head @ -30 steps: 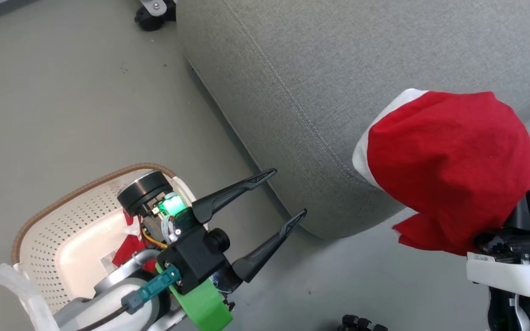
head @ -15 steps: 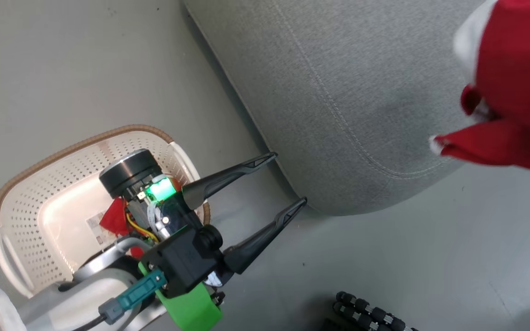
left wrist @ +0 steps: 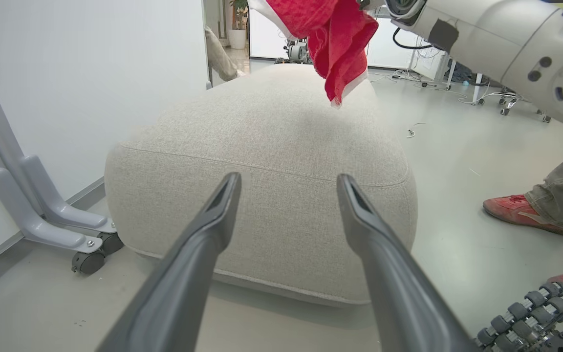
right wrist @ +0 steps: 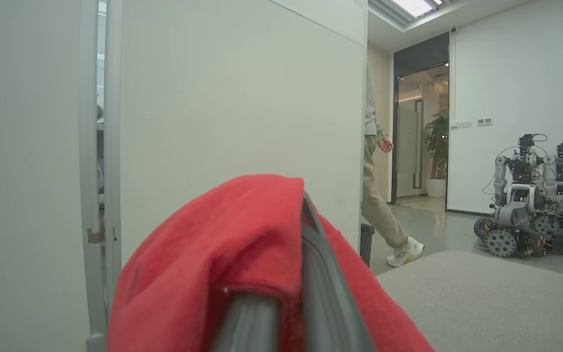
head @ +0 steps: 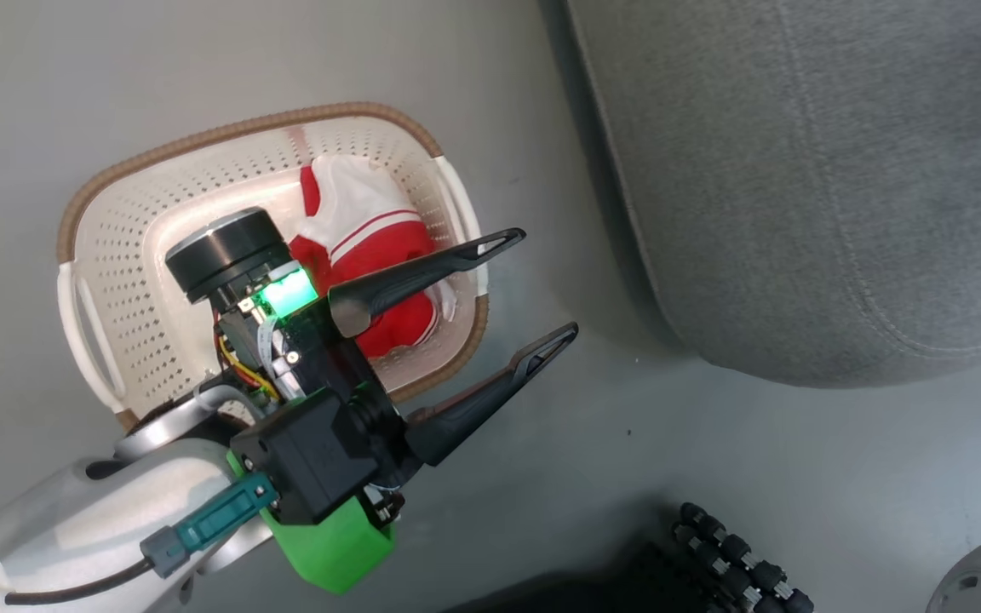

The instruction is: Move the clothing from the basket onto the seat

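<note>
Left claw (head: pixel 547 281), head view: its two dark fingers are standing wide apart with nothing between them, hovering over the end of the basket (head: pixel 243 136) that faces the seat (head: pixel 797 170). The basket is sitting on the floor (head: pixel 73 77), just beside the seat and apart from it. One red-and-white garment (head: pixel 371 238) is lying bunched inside the basket, and the upper finger is crossing above it. In the left wrist view the left claw is pointing at the seat's rounded front with its fingers spread and empty. The red shirt (left wrist: pixel 340 34) is hanging from the top edge over the seat's upper surface, next to the pale right arm (left wrist: pixel 496 44); whether its lowest corner is touching the cushion cannot be told. A person's red shoe (left wrist: pixel 516 210) is resting on the floor to the right of the seat, and a wheeled stand (left wrist: pixel 42 215) is standing at its left. In the right wrist view the right claw (right wrist: pixel 291 244) is holding its fingers together, clamped on the red shirt, which is draping over them. The seat's grey top is lying low on the right, a person (right wrist: pixel 379 205) is walking beyond the wall (right wrist: pixel 237 98), and other robots (right wrist: pixel 530 215) are standing farther off.
</note>
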Robot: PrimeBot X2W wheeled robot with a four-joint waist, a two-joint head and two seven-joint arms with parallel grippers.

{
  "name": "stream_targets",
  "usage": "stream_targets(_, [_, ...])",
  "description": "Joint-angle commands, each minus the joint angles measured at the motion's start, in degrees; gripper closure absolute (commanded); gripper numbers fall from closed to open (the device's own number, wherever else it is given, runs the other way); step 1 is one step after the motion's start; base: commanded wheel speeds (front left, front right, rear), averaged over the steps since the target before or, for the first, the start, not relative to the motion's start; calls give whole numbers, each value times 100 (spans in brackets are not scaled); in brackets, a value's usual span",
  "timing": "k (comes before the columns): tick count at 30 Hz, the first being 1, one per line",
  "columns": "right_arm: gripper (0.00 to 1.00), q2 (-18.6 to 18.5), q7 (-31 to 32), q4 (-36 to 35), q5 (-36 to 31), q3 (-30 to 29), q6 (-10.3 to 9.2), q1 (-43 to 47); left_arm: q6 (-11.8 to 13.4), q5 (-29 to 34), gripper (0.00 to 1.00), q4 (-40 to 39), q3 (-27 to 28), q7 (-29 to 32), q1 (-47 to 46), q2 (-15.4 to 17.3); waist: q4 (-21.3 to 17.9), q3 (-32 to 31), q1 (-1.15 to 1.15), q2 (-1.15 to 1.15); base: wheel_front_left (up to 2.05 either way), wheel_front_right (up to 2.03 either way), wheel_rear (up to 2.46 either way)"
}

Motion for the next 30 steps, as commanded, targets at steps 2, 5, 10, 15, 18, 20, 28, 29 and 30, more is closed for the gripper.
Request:
stream_targets(2, [100, -22, -4, 131, -131, -60, -1, -221, -14, -41, 0, 71, -42, -119, -176, 44, 612, 619, -1, 0, 0, 0, 0])
stream_targets(5, [100, -22, -4, 302, -282, -156, -1, -355, -15, -72, 0, 138, -120, -225, -285, 84, 708, 718, -1, 0, 0, 0, 0])
stream_targets(10, [100, -23, -4, 849, -481, -570, -1, -320, -15, -94, 0, 248, -211, -347, -397, 121, 819, 789, -1, 0, 0, 0, 0])
stream_targets(15, [100, -18, -4, 1586, -432, -958, -1, -221, -16, -137, 0, 332, -273, -427, -472, 168, 889, 834, -1, 0, 0, 0, 0])
stream_targets(18, [100, -23, -4, 1937, -434, -1045, -1, -188, -16, -158, 0, 385, -279, -470, -497, 179, 892, 827, -1, 0, 0, 0, 0])
stream_targets(20, [100, -22, -4, 2047, -427, -1066, -1, -186, -16, -179, 0, 422, -286, -478, -496, 167, 886, 809, -1, 0, 0, 0, 0])
stream_targets(28, [0, -15, -3, 1833, -346, -985, -1, 183, 35, -235, 0, 525, -315, -526, -455, 59, 816, 543, -1, 0, 0, 0, 0])
stream_targets(29, [0, -19, -3, 1771, -311, -969, -1, 278, 48, -253, 0, 547, -311, -528, -450, 39, 806, 483, -1, 0, 0, 0, 0])
stream_targets(30, [0, -17, -3, 1733, -289, -947, -1, 371, 52, -267, 0, 564, -306, -532, -443, 23, 798, 438, -1, 0, 0, 0, 0])
